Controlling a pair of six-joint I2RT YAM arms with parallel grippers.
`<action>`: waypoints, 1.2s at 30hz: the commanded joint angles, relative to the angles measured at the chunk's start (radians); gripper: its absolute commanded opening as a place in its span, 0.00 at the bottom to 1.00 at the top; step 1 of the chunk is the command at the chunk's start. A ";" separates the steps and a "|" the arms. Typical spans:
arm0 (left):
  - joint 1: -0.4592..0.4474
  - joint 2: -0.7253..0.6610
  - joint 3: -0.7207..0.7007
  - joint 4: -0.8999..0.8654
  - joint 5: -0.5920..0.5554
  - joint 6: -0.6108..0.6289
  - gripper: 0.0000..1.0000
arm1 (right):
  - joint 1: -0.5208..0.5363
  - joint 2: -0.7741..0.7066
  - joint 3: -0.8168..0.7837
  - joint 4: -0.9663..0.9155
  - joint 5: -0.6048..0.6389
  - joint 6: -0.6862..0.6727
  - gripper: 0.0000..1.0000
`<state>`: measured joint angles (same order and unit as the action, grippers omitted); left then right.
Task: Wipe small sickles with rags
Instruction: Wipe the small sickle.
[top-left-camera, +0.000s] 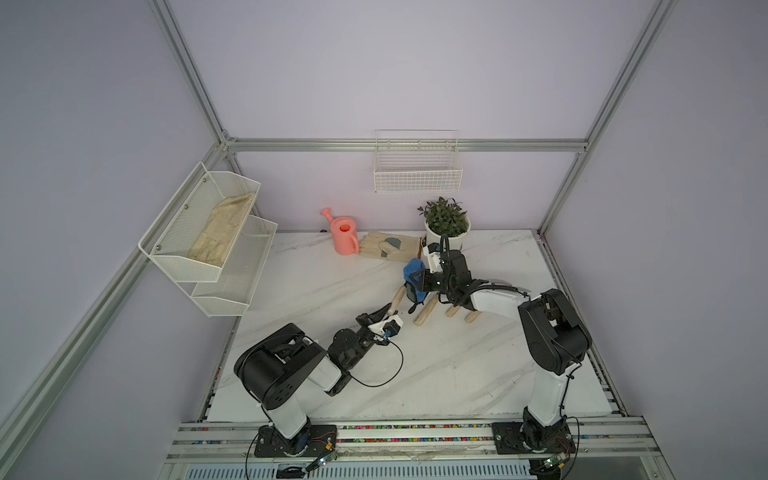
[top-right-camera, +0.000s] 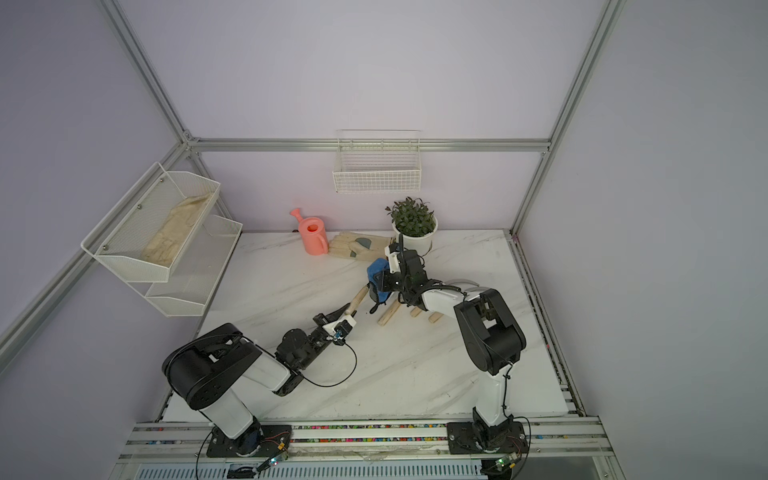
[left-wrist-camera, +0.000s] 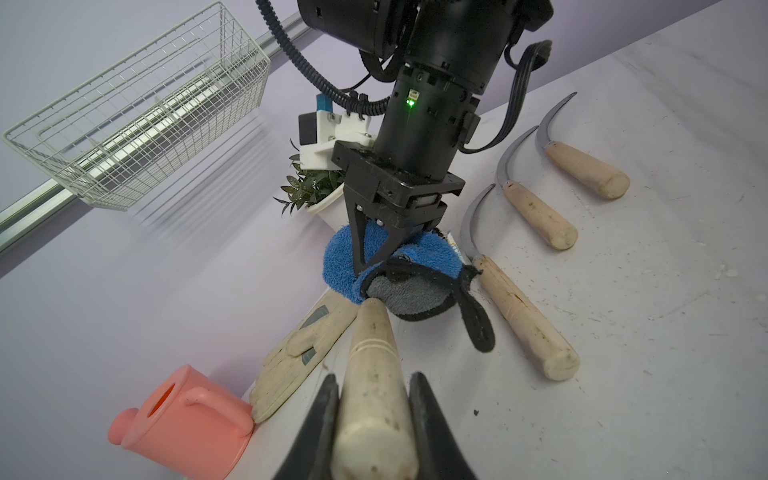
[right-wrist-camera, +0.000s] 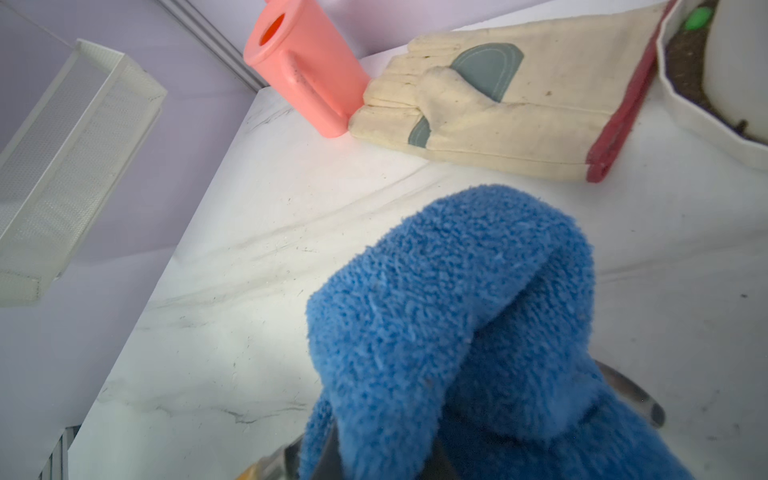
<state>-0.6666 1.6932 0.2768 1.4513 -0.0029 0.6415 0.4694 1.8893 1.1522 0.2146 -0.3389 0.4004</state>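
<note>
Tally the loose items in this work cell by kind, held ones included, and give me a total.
sickles: 4
blue rag: 1
work gloves: 2
watering can: 1
potted plant: 1
Total: 9

– What is seen at the far edge of the white marble-patterned tabletop?
– A coral-pink plastic watering can is set at eleven o'clock, touched by a beige canvas work glove. A leafy green plant in a white pot is set at one o'clock.
– And on the walls?
– A white wire basket is hung at twelve o'clock. A white two-tier mesh shelf is mounted at ten o'clock.
</note>
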 joint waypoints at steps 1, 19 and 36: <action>-0.014 0.013 0.036 0.051 0.020 0.018 0.00 | 0.041 -0.060 -0.034 0.021 -0.060 -0.037 0.00; -0.024 -0.016 0.021 0.050 0.006 0.026 0.00 | -0.103 0.223 0.119 -0.130 0.204 0.006 0.00; -0.027 -0.012 0.028 0.051 0.000 0.024 0.00 | -0.066 0.097 0.070 -0.047 -0.041 0.001 0.00</action>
<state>-0.6838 1.6958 0.2768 1.4582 -0.0383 0.6518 0.3443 2.0464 1.2293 0.1627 -0.2604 0.4206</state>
